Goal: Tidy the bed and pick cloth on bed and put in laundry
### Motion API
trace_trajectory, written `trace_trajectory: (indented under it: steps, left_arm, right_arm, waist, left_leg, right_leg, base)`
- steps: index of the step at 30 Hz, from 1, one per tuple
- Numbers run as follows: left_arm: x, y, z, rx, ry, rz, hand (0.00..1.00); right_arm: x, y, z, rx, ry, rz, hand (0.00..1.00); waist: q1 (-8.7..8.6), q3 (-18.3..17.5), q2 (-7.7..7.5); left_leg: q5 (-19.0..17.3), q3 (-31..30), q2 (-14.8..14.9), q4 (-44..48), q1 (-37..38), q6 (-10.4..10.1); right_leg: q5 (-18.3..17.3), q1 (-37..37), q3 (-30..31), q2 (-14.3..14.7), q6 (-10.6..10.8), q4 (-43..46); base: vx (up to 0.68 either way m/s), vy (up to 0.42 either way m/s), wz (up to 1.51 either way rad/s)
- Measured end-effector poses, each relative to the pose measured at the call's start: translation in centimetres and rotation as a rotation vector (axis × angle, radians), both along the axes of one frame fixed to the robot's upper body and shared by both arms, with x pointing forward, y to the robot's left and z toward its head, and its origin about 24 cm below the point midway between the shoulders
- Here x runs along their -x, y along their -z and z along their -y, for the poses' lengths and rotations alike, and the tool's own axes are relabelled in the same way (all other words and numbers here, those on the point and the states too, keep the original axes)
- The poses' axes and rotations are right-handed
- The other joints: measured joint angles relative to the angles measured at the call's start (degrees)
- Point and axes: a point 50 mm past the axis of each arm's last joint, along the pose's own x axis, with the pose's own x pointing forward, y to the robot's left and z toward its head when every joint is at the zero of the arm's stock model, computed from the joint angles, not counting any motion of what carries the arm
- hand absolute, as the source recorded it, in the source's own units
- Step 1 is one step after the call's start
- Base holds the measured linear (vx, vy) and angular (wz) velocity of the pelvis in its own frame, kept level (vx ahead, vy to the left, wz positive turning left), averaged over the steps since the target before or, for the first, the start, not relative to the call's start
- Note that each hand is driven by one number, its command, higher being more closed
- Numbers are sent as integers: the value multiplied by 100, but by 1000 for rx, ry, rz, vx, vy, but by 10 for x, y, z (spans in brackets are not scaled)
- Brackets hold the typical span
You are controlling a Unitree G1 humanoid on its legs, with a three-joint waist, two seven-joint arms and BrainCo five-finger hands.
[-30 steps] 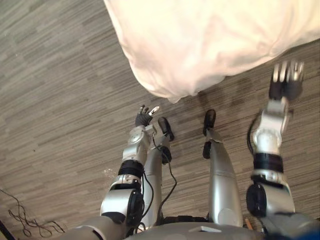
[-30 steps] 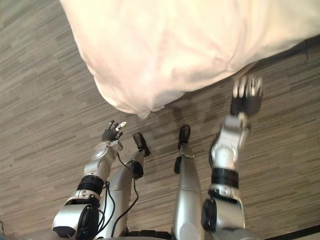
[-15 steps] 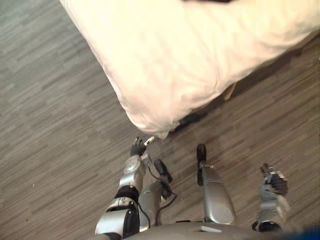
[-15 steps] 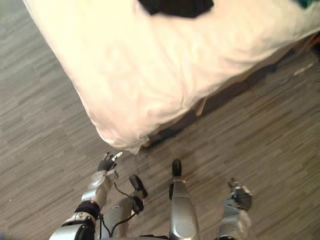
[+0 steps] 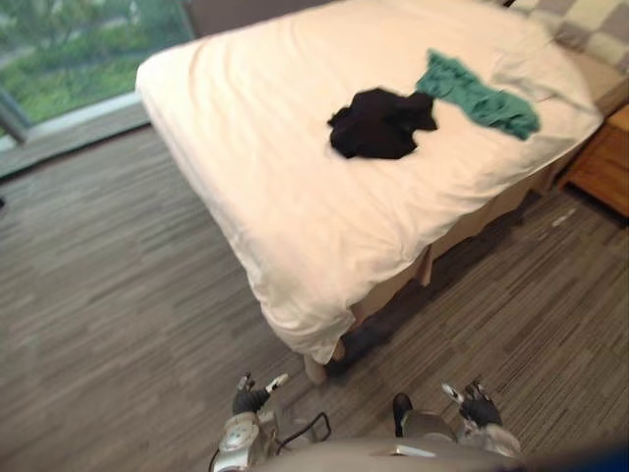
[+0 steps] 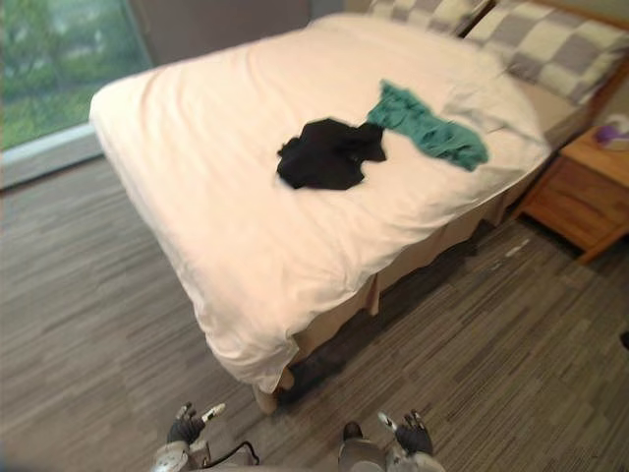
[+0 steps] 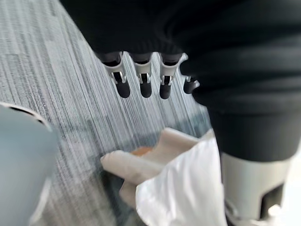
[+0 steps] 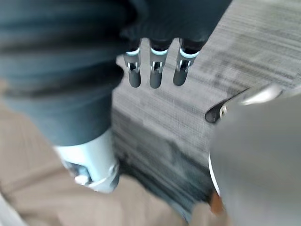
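The black cloth point(image 5: 381, 123) lies on the bed point(image 5: 285, 226), well ahead; the right hand point(image 5: 479, 405) looks nearer than the left hand point(image 5: 251, 398). Both hang open, empty.

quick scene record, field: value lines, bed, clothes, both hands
bed: white cover, mostly smooth
black cloth: bunched, mid-bed
green cloth: on the bed beside the black cloth, toward the pillows
pillows: checked, at the head
nightstand: wooden, beside the bed
left robot hand: open, empty, low over the floor
right robot hand: open, empty, low over the floor
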Motion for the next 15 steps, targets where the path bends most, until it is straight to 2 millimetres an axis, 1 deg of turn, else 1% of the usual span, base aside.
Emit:
trace_trajectory:
  steps: [1,2,3,4,5,6,8,9,10,11,12,13,14,15]
  left_arm:
    - [2,1,0,5,1,-7,0]
    - [5,2,0,9,2,-18,0]
    - [7,2,-1,14,5,-24,0]
    - [9,3,-1,14,5,-30,0]
    - [11,3,0,16,5,-38,0]
    - [14,4,0,20,2,-48,0]
    - [17,5,-1,8,32,-59,0]
    - [17,4,-5,-10,51,-63,0]
    - [16,4,-7,-21,69,-68,0]
    - [14,4,-5,-24,95,-75,0]
    - [13,5,-2,-25,125,-82,0]
    - [10,5,2,-26,160,-84,0]
    - [7,4,2,-27,169,-79,0]
    - [11,5,1,-29,175,-88,0]
  right_arm:
    - [5,1,-1,-3,2,-10,0]
    - [13,2,-1,-6,6,-28,0]
    - [20,3,-2,-7,5,-38,0]
    - [22,3,-4,-11,-6,-33,0]
    - [22,3,-4,-4,-13,-23,0]
    - [22,2,-5,3,-17,-10,0]
    - [20,1,-6,11,-14,19,0]
    - [22,1,-8,11,-17,21,0]
    - [22,1,-8,15,-19,25,0]
    - [23,1,-5,26,-18,25,0]
    - [27,2,-4,32,-15,9,0]
    - [28,4,-5,32,-14,-14,0]
    - [26,4,-3,37,-15,-18,0]
    - [18,3,-1,47,-22,-6,0]
  waist:
    - [7,-20,-9]
    - [7,-58,-36]
    - [2,-66,-25]
    - [0,-66,-14]
    - [-16,-66,-12]
    - [-47,-66,-13]
    - [-85,-68,-53]
    - [-97,-83,-166]
    - [-97,-80,-185]
    - [-105,-84,-143]
    - [-113,-77,-153]
    - [-96,-94,-97]
    - [-80,-94,-74]
    - [61,-144,29]
  left_leg:
    - [11,184,-35,-38,42,24]
    - [34,381,-39,-103,97,69]
    - [69,568,-5,-188,161,116]
    - [102,762,67,-224,188,111]
    - [126,889,115,-268,223,87]
    - [169,1035,180,-331,297,32]
    - [247,1293,217,-454,416,-63]
    - [288,1388,125,-495,506,-114]
    - [319,1324,42,-561,545,-100]
    - [383,1030,-1,-644,546,2]
    - [425,823,-28,-684,538,82]
    - [377,435,-143,-896,529,136]
    - [378,291,-224,-1014,509,138]
    - [471,172,-235,-1255,416,220]
  right_leg:
    - [37,20,-2,-69,-14,-113]
    - [23,21,-221,-168,-64,-127]
    - [-21,-80,-720,-302,-251,76]
    - [-93,-271,-1304,-399,-368,623]
    - [-178,-352,-1585,-424,-468,1058]
    - [-380,-351,-1858,-446,-502,1557]
    - [-883,-340,-2190,-483,-479,2083]
    - [-1029,-368,-2312,-500,-478,2141]
    - [-1103,-374,-2395,-478,-539,2132]
    - [-1129,-378,-2391,-405,-583,2069]
    - [-1115,-361,-2362,-333,-604,1931]
    - [-955,-327,-2148,-119,-671,1558]
    - [-806,-303,-2012,-4,-638,1307]
    - [-508,-186,-1999,255,-491,632]
  base:
    - [-176,145,-78]
    - [-119,97,-79]
    - [-62,58,-87]
    - [-12,19,-86]
    - [24,7,-86]
    - [50,-17,-79]
    - [59,-78,-78]
    - [83,-115,-75]
    - [77,-142,-84]
    - [25,-179,-76]
    - [2,-219,-92]
    - [-34,-162,-80]
    - [-93,-54,-110]
    - [-92,14,-121]
